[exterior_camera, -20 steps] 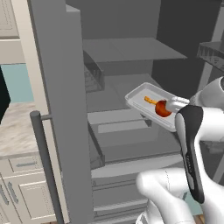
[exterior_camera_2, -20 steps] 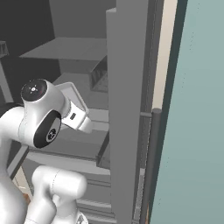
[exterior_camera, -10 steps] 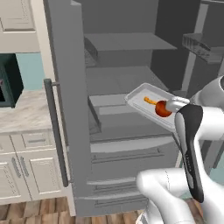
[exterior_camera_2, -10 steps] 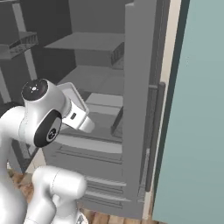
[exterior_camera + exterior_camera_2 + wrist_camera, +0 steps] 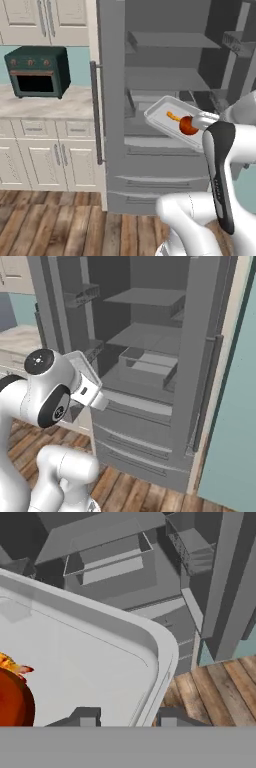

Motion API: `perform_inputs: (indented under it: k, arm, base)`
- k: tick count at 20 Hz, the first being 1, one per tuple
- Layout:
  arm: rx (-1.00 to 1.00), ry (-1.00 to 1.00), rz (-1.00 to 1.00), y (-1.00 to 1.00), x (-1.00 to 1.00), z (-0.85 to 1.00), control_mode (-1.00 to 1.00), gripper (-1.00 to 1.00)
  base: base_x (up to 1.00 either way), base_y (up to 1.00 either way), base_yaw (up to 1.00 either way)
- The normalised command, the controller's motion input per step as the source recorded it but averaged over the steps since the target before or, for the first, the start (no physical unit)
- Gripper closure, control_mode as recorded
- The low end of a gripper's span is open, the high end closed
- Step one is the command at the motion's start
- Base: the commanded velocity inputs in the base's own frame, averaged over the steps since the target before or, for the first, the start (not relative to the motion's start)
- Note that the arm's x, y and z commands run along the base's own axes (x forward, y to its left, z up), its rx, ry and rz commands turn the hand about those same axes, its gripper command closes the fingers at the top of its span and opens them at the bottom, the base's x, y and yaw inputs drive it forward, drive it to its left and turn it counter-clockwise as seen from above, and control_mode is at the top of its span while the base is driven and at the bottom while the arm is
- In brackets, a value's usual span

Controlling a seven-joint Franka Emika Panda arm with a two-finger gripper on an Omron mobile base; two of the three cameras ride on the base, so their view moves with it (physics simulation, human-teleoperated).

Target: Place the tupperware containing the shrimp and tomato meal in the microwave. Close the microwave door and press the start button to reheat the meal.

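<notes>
The tupperware (image 5: 162, 116) is a shallow pale tray held up in front of an open fridge, tilted slightly. In it lie a round red tomato (image 5: 188, 125) and a small orange shrimp (image 5: 173, 117). My gripper (image 5: 201, 121) is shut on the tray's right rim. In the hand view the tray (image 5: 90, 662) spreads across the left, with the tomato (image 5: 12, 704) and shrimp (image 5: 12, 663) at the left edge, and my gripper (image 5: 130, 718) straddles the rim with one tip on each side. From the right, part of the tray's inside (image 5: 82, 363) shows behind the wrist. The microwave is out of view.
The grey fridge (image 5: 170, 80) stands open ahead, with shelves and a drawer inside. Its left door (image 5: 111, 100) carries a long bar handle, and its right door (image 5: 200, 356) stands beside a teal wall. A dark green toaster oven (image 5: 37, 70) sits on the marble counter (image 5: 45, 105) to the left. The floor is wood.
The whole picture has shifted: the base has pulled back and turned, so the fridge sits further off and the toaster oven and floor have come into view. The tray stays gripped.
</notes>
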Motion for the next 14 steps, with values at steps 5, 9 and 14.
perform_inputs:
  k: [5, 9, 14]
  arm:
    - [0.0, 0.0, 0.0, 0.0, 0.0, 0.0, 1.0, 1.0]
    - [0.0, 0.0, 0.0, 0.0, 0.0, 0.0, 1.0, 1.0]
    - [0.0, 0.0, 0.0, 0.0, 0.0, 0.0, 1.0, 1.0]
  base:
    - [-0.05, 0.6, 0.39]
    - [0.0, 0.61, 0.43]
    - [0.0, 0.43, 0.46]
